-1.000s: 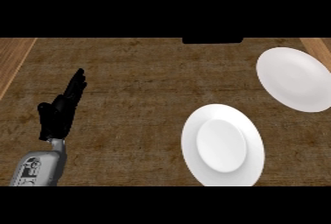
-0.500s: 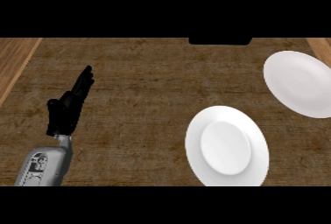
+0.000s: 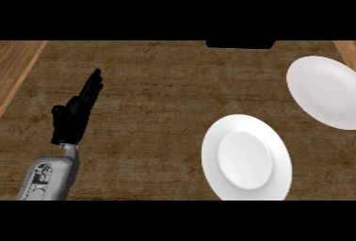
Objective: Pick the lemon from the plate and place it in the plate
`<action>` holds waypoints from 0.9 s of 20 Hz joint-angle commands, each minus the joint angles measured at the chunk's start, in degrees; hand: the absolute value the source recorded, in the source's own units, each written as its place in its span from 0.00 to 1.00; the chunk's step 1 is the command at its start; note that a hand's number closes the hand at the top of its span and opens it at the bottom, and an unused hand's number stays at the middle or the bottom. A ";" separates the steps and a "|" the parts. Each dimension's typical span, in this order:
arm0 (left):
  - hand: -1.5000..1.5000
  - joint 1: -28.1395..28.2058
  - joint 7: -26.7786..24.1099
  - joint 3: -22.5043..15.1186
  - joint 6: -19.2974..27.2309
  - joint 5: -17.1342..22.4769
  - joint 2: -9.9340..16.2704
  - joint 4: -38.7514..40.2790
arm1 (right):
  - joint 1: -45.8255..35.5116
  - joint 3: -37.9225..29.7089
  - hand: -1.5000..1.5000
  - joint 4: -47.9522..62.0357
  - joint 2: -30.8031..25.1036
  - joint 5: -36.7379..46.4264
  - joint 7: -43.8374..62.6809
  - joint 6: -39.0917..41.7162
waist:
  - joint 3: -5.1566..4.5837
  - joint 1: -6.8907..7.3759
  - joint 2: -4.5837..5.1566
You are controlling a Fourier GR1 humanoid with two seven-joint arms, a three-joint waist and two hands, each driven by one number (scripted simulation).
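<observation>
left robot hand [image 3: 73,115] open, fingers straight, holding nothing.

No readable text, label, brand, number or sign appears anywhere here.

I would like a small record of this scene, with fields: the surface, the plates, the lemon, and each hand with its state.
surface: dark wooden counter
near plate: white, bare, at the lower right
far plate: white, bare, at the right edge, partly cut off
plates relation: apart, not touching
lemon: not seen in this view
left hand: at the left, fingers straight and pointing up, open, holds nothing
right hand: not in view
dark object: at the counter's far edge, unclear what it is
</observation>
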 commanded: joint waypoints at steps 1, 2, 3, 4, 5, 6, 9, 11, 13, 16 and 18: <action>0.50 0.85 0.53 -0.59 -0.46 -0.18 -0.14 -1.24 | -5.30 2.48 1.00 3.91 2.75 2.93 1.79 -1.87 | 0.03 0.56 0.18; 0.50 -2.82 1.31 0.05 1.33 -0.42 -1.30 0.58 | -4.31 3.41 1.00 4.17 5.40 4.03 1.45 -5.11 | 0.03 0.18 0.29; 0.50 -1.40 -0.79 0.95 -1.10 0.57 0.65 2.07 | -5.99 6.26 1.00 3.37 5.19 7.21 5.74 -6.43 | -0.05 0.41 0.30; 0.50 -0.43 0.12 0.49 -0.36 0.56 -0.15 -0.30 | -5.56 6.39 1.00 4.63 4.18 7.96 4.52 -7.56 | 0.03 0.94 0.41; 0.50 -2.59 -0.12 1.33 -0.97 0.98 0.60 1.13 | -7.24 7.59 1.00 4.76 6.95 9.30 8.22 -10.06 | -0.01 0.83 0.44; 0.50 -0.16 1.11 -0.36 -1.37 0.44 0.20 -1.26 | -6.61 8.47 1.00 5.89 7.29 10.51 8.46 -10.95 | 0.05 1.46 0.47; 0.50 -1.86 -2.46 0.05 0.14 -0.67 -0.92 3.76 | -6.64 6.52 1.00 9.55 10.33 9.01 10.34 -12.31 | 0.09 0.80 0.93; 0.50 -0.49 -3.05 0.35 -0.79 -0.13 -0.04 2.07 | -9.34 6.77 0.00 11.41 10.86 9.34 14.77 -9.61 | 0.09 1.63 0.92; 0.50 -3.59 -1.31 0.10 0.49 -1.35 -0.62 4.01 | -8.28 6.40 0.00 12.25 13.25 8.75 12.94 -9.40 | 0.13 1.02 0.97; 0.50 -1.99 -1.93 0.25 -0.53 -0.19 -0.61 2.72 | -8.08 4.08 0.00 13.21 12.28 6.57 11.88 -7.89 | 0.19 1.51 1.17; 0.50 -5.97 2.38 0.78 0.00 -0.18 -0.29 1.80 | -9.25 4.52 0.00 12.91 13.54 6.89 11.65 -7.24 | 0.18 1.10 0.85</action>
